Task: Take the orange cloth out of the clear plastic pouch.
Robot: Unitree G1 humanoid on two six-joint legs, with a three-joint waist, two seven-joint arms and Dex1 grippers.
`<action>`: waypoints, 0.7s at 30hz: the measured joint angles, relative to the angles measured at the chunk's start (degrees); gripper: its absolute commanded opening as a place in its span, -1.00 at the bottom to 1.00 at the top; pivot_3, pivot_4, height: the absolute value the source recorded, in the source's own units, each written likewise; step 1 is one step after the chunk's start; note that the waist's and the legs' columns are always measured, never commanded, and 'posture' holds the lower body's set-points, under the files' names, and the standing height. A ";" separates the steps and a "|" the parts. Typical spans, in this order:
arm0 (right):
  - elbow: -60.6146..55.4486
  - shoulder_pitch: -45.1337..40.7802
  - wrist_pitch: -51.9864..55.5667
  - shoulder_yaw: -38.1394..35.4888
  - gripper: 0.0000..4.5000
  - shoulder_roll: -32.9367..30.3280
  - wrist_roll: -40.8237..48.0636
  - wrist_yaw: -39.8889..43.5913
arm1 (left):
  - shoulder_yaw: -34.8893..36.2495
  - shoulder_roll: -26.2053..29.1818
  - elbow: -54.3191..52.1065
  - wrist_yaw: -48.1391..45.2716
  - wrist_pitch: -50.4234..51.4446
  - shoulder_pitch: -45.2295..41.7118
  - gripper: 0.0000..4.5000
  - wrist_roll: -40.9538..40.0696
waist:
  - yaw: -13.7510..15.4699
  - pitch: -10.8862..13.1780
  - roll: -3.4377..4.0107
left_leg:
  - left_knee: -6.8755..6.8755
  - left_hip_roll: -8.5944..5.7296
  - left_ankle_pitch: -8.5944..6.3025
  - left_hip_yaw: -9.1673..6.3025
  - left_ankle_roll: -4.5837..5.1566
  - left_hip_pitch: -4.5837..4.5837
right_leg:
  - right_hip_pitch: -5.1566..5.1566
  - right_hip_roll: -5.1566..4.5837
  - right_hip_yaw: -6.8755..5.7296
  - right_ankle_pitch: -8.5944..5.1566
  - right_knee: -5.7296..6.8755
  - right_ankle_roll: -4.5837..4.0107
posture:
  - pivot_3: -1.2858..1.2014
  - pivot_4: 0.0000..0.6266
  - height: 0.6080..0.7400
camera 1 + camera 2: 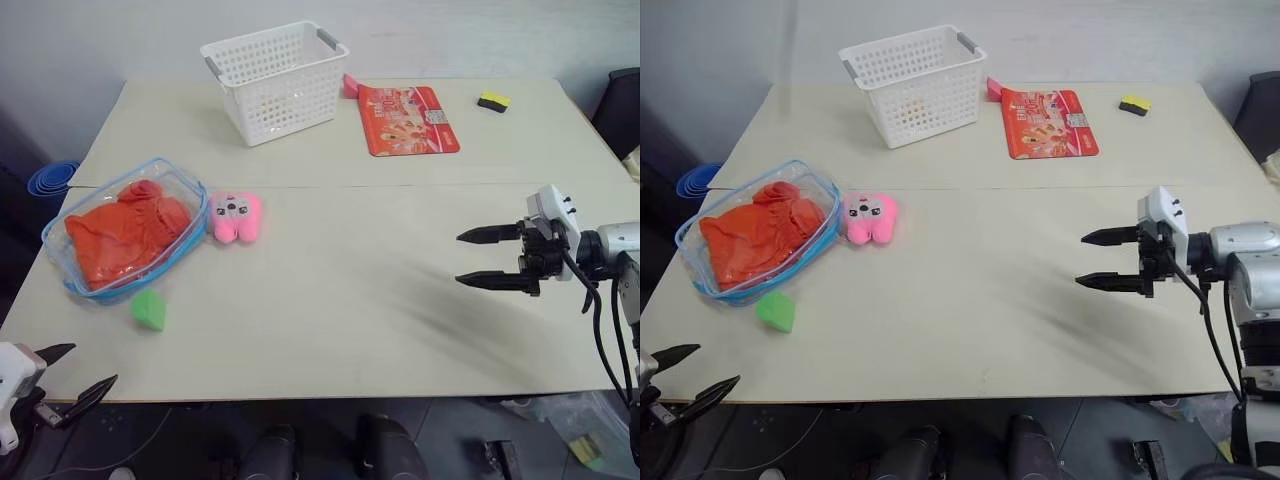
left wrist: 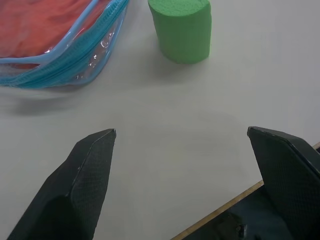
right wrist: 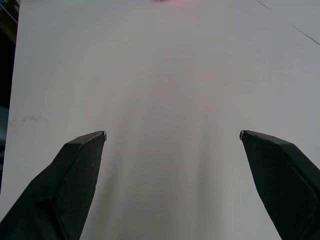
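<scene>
The orange cloth (image 1: 125, 238) lies crumpled inside the clear plastic pouch (image 1: 189, 240), which has light blue zipper edging and rests at the table's left side. My left gripper (image 1: 76, 372) hangs open at the table's near-left corner, short of the pouch, with nothing between its fingers. In the left wrist view the pouch's (image 2: 62, 62) blue edge and the cloth (image 2: 40, 22) sit ahead of the open fingers (image 2: 87, 170). My right gripper (image 1: 478, 258) is open above the table's right side, pointing left, far from the pouch and empty.
A green block (image 1: 149, 309) lies just in front of the pouch, a pink plush toy (image 1: 235, 216) right beside it. At the back stand a white lattice basket (image 1: 274, 80), a flat red packet (image 1: 408, 119) and a small yellow-black object (image 1: 493, 101). Blue bowls (image 1: 50, 178) sit off the left edge.
</scene>
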 measured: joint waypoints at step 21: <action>0.26 -0.31 -1.08 0.00 1.00 0.62 -0.14 -1.85 | 0.05 -1.83 -4.85 2.52 5.54 -1.40 0.98 -1.41 | 0.00 0.00 0.00 | 0.01 0.00 0.01 0.01 0.00 0.01 | 0.00 0.01 0.01 0.00 0.03 0.01 | 0.03 -0.52 1.00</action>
